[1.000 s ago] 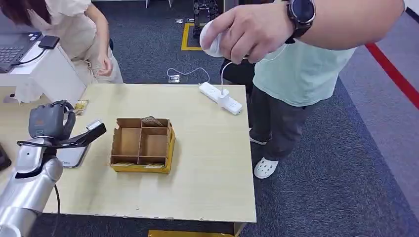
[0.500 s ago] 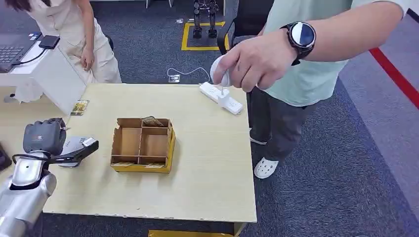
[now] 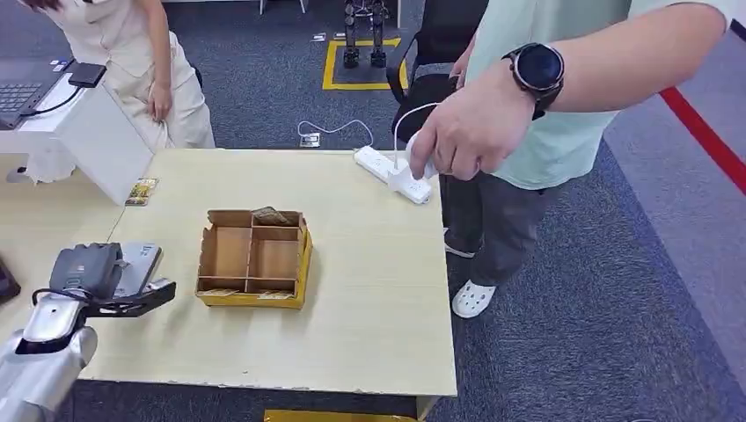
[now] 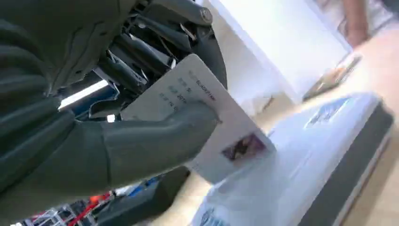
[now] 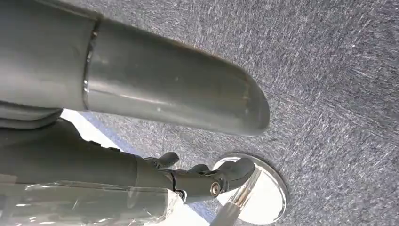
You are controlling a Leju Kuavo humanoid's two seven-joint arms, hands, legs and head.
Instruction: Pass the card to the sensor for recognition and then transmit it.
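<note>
Left hand (image 4: 141, 117) is closed on the card (image 4: 214, 127), its long axis angled down toward the sensor (image 3: 136, 266); a folded item is seen in the divided box (image 3: 253, 258)

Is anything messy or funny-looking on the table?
Mostly tidy. One small picture card lies by itself near the table's far left corner, away from the cardboard box. A white power strip sits slanted at the far edge, where a person's hand reaches.

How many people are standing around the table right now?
1. One person in a pale green shirt stands at the table's right side, reaching toward the power strip; another person sits beyond its far left corner.
</note>
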